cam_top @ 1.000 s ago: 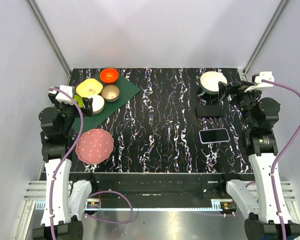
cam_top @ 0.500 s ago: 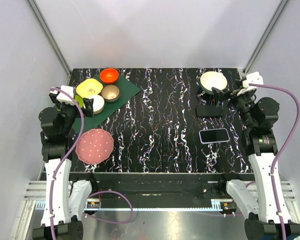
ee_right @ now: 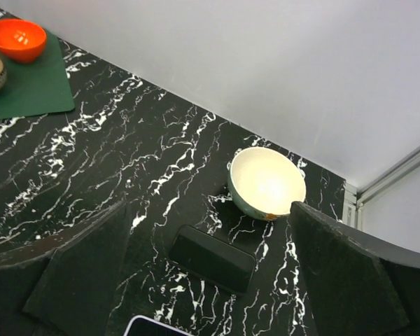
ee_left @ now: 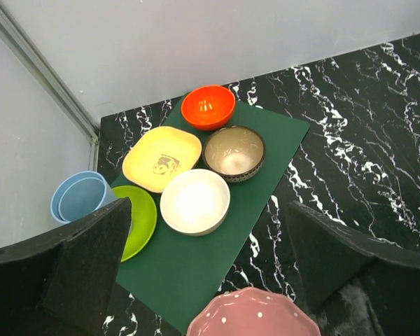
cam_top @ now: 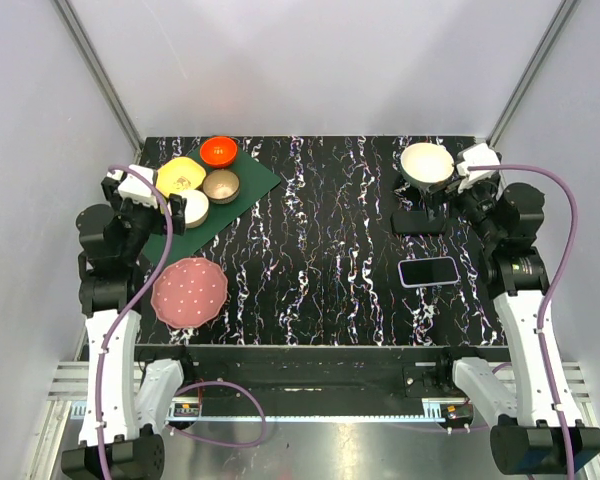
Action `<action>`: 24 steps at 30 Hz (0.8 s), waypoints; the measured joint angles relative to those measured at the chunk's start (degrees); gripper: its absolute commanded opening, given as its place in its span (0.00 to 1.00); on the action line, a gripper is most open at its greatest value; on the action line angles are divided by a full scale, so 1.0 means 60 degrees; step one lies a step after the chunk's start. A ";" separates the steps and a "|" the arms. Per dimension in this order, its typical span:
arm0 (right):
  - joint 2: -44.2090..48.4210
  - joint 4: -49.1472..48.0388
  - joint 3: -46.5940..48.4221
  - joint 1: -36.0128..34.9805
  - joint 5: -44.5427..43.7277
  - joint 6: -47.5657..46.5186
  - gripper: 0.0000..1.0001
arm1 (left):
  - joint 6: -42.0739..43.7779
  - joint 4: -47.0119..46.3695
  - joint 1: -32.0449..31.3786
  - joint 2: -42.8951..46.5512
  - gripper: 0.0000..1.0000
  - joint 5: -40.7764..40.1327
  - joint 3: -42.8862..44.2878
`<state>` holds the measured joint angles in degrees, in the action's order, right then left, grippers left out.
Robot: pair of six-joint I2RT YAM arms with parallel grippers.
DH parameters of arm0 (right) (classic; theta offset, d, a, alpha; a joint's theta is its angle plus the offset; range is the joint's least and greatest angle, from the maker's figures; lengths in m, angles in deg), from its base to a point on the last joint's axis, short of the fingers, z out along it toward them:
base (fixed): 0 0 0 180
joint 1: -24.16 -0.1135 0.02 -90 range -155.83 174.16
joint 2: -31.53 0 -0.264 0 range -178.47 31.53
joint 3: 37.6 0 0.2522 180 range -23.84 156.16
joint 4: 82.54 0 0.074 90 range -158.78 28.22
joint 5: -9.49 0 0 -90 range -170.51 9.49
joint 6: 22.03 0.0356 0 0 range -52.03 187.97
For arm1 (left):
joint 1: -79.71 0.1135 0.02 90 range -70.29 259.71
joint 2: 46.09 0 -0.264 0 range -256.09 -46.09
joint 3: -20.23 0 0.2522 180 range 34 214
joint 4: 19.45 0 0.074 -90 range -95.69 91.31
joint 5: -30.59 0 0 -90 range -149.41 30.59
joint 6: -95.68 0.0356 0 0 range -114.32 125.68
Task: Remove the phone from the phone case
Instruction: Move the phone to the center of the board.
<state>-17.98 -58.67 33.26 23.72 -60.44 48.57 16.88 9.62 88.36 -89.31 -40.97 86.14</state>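
A phone with a dark screen and a pale lilac case rim (cam_top: pixel 428 271) lies flat on the black marbled table, right of centre; only its corner (ee_right: pixel 152 327) shows at the bottom of the right wrist view. A plain black slab, phone-shaped (cam_top: pixel 419 221) (ee_right: pixel 211 259), lies just behind it. My right gripper (cam_top: pixel 442 192) (ee_right: pixel 208 206) hovers open above the black slab and beside the cream bowl, holding nothing. My left gripper (cam_top: pixel 158 212) (ee_left: pixel 208 204) hangs open over the green mat at far left, well away from the phone.
A cream bowl (cam_top: pixel 427 163) (ee_right: pixel 267 183) stands at the back right. On the green mat (ee_left: pixel 217 259) are orange (ee_left: pixel 208 106), yellow (ee_left: pixel 162 158), metallic (ee_left: pixel 234 152) and white (ee_left: pixel 194 201) dishes. A pink dotted plate (cam_top: pixel 189 290), green plate (ee_left: pixel 141 220) and blue cup (ee_left: pixel 78 197) sit nearby.
The right arm has swung left and back, bringing its gripper beside the cream bowl. The left arm has barely moved. Both grippers stay open; the phone has not moved.
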 measured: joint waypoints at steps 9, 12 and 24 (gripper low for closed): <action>-0.0437 0.0372 0.0018 0.0000 -0.0554 -0.1166 1.00 | 0.0342 0.0415 0.0000 0.0342 0.99 -0.0015 -0.0178; -0.1002 0.0619 0.0113 0.0000 -0.0860 -0.1483 1.00 | 0.0317 0.0415 0.0000 0.0463 0.99 0.0135 -0.0495; -0.2907 0.2269 0.0404 0.0000 -0.1778 -0.2667 1.00 | 0.0033 0.0430 0.0000 0.0313 0.99 0.0943 -0.0841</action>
<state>-35.42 -45.05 35.69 23.72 -71.10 32.57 17.08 12.20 88.36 -87.43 -35.31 81.09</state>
